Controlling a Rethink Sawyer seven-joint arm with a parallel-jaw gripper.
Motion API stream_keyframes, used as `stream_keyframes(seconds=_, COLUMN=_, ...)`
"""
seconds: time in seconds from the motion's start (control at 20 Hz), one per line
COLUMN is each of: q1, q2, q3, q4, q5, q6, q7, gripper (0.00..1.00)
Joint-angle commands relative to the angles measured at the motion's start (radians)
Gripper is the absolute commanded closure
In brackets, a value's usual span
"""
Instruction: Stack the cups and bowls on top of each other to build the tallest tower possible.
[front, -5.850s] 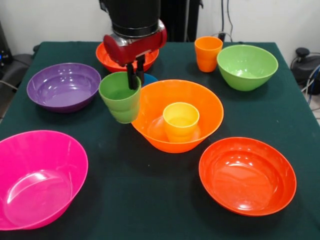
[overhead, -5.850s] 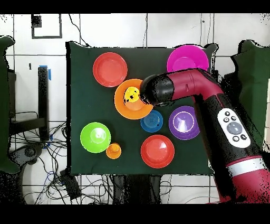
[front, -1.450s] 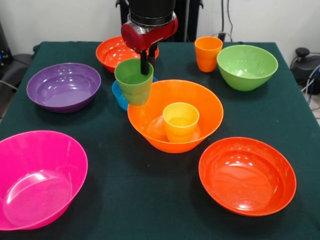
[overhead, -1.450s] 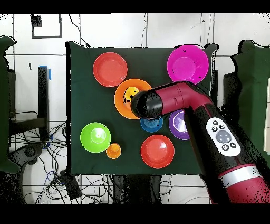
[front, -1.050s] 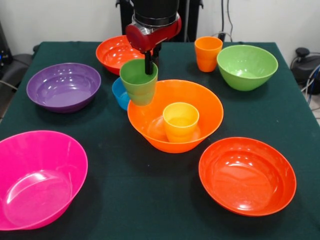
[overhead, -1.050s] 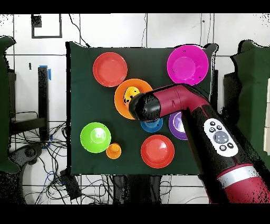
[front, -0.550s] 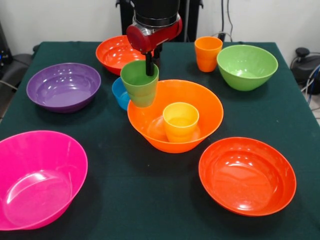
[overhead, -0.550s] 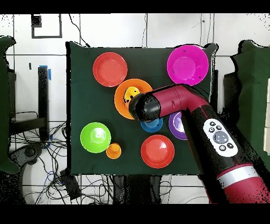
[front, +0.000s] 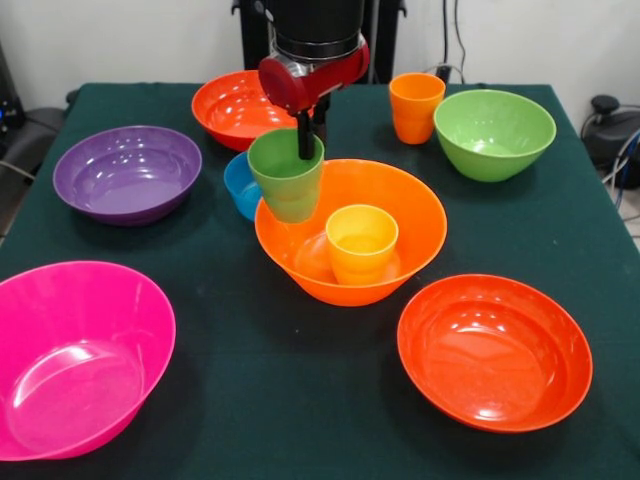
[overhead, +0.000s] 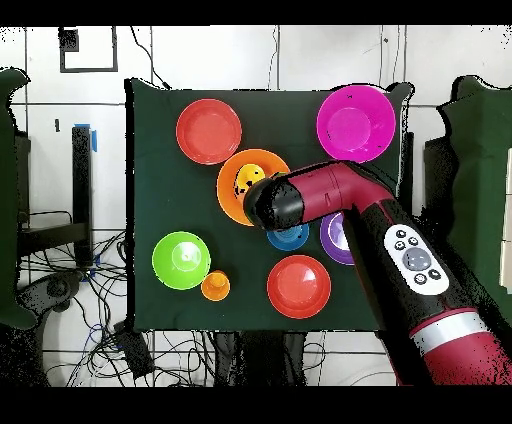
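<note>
Green glossy plastic cup (front: 288, 174) with a ridged waist held off the table by the red and black gripper (front: 306, 132), one dark finger inside the rim and the pincer closed on the cup's far wall. Hangs tilted a little over the 10 o'clock edge of the large light orange glossy plastic bowl (front: 405, 240) at mid-table in the front view. Inside that bowl, upright on its floor, the yellow glossy plastic cup (front: 361, 243), apart from the green one. Just beside the bowl at 10 o'clock, half hidden behind the green cup, the small blue plastic bowl (front: 239, 186). Farther toward 11 o'clock, a red-orange plastic bowl (front: 232, 105) behind the gripper. At 1 o'clock, the orange plastic cup (front: 415, 107) standing upright just beside the lime green plastic bowl (front: 493, 133). At 9 o'clock, well apart, the purple plastic bowl (front: 127, 173). At 7 o'clock, near the table's edge, the large pink plastic bowl (front: 75, 355). At 5 o'clock, the second red-orange plastic bowl (front: 494, 349). All on the dark green tablecloth (front: 290, 400). From overhead, cup and gripper hidden under the red arm (overhead: 345, 200).
</note>
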Motion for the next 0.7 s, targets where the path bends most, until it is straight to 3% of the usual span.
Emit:
stream_keyframes(seconds=0.05, q1=0.023, q2=0.063, q3=-0.062, q4=0.054, q5=-0.006, q6=-0.079, q7=0.104, gripper=1.0)
stream_keyframes(seconds=0.7, q1=0.028, q2=0.084, q3=-0.072, q4=0.052, q5=-0.011, q6=-0.127, q7=0.103, gripper=1.0)
